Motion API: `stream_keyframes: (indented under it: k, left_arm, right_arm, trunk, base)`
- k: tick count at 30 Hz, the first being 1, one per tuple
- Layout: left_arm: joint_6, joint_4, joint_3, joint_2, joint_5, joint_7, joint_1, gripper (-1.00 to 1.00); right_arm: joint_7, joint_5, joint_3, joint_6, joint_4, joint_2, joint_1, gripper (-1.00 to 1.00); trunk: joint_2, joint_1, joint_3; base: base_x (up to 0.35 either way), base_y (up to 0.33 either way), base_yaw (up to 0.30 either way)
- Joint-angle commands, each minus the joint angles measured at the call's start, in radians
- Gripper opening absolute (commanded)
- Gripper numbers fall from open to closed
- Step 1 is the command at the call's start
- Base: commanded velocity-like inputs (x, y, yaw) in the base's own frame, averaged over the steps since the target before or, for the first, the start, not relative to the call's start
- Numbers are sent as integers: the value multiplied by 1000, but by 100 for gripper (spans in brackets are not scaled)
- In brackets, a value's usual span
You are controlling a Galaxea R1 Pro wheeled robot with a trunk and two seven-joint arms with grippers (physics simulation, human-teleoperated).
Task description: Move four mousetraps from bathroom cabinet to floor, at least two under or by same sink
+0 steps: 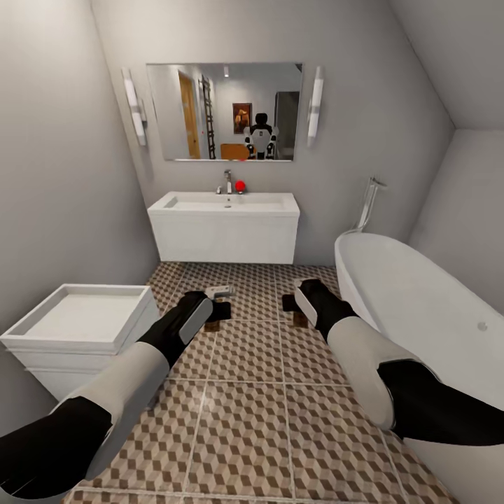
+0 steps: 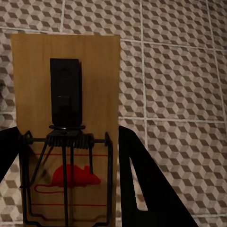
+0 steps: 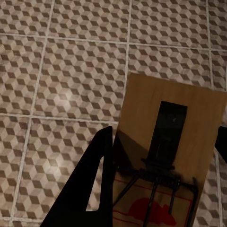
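You're standing on the bathroom floor (image 1: 245, 420) facing the wall-hung sink (image 1: 225, 225), bathtub (image 1: 420, 308) on your right, a low white unit (image 1: 77, 325) on your left. Both arms are out over the cube-pattern tiles, each carrying a trap. The left gripper (image 2: 68, 189) is pinching a mousetrap (image 2: 66, 94) by its edges; the right gripper (image 3: 161, 189) is clamped on a second mousetrap (image 3: 170, 142) the same way.

The risk from here, as I judge it — let go at this height and the thin boards could bounce, flip, or skid toward the tub, ending up well apart from the sink. Lower them near the sink before you release. Swing wide and your right forearm could clip the tub rim.

No readable writing — only a red mouse silhouette (image 2: 75, 176) with red lines printed on each board.
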Motion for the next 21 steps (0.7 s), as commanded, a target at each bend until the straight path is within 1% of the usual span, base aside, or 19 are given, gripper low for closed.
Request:
stream_keyframes:
  k: [1,2,4,6,8,9,10,11,14,16,19,21]
  left_arm:
    - [5,-5,-4,-1,7,8,-1,-100]
    - [6,-6,-4,-1,6,6,-1,-100]
    - [9,-11,-4,-2,6,1,-1,-100]
    - [9,-16,-4,-10,5,-4,-1,-100]
    - [9,-21,-4,-17,5,-5,-1,-100]
    - [10,-29,-4,-22,3,-5,-1,-100]
    - [10,-34,-4,-24,2,-4,-1,-100]
    - [10,-43,-4,-26,-1,0,-1,-100]
    - [9,-53,-4,-29,-4,6,-1,-100]
    - [5,-55,-4,-30,-4,9,-1,-100]
    - [0,-59,-4,-31,-5,15,-1,-100]
    - [-2,-61,-4,-30,-6,31,-1,-100]
  right_arm:
    - [2,-7,13,6,-6,0,-1,-100]
    - [6,-7,19,8,-9,0,-1,-100]
    - [18,-7,46,20,-26,0,-1,-100]
    - [28,-8,94,40,-47,0,-1,-100]
    - [35,-8,121,44,-52,0,-1,-100]
    - [40,-8,148,46,-56,0,0,-100]
    - [42,-8,160,47,-57,0,0,-100]
    - [45,-9,183,48,-59,0,0,-100]
    - [48,-9,210,50,-61,0,1,-100]
    - [49,-9,220,54,-62,0,0,-100]
    - [49,-10,226,64,-62,0,0,-100]
    - [49,-10,229,79,-61,0,0,-100]
  trunk:
    - [-8,4,-4]
    - [-15,8,-7]
    - [-29,15,-14]
    - [-43,23,-20]
    - [-57,31,-26]
    - [-64,35,-29]
    - [-71,38,-33]
    - [-78,42,-36]
    - [-99,54,-45]
    - [-113,61,-51]
    - [-134,73,-61]
    - [-148,81,-67]
  base:
    - [0,0,0]
    - [0,0,0]
    - [0,0,0]
    - [0,0,0]
    - [0,0,0]
    - [0,0,0]
    - [0,0,0]
    - [0,0,0]
    - [0,0,0]
    - [0,0,0]
    - [0,0,0]
    - [0,0,0]
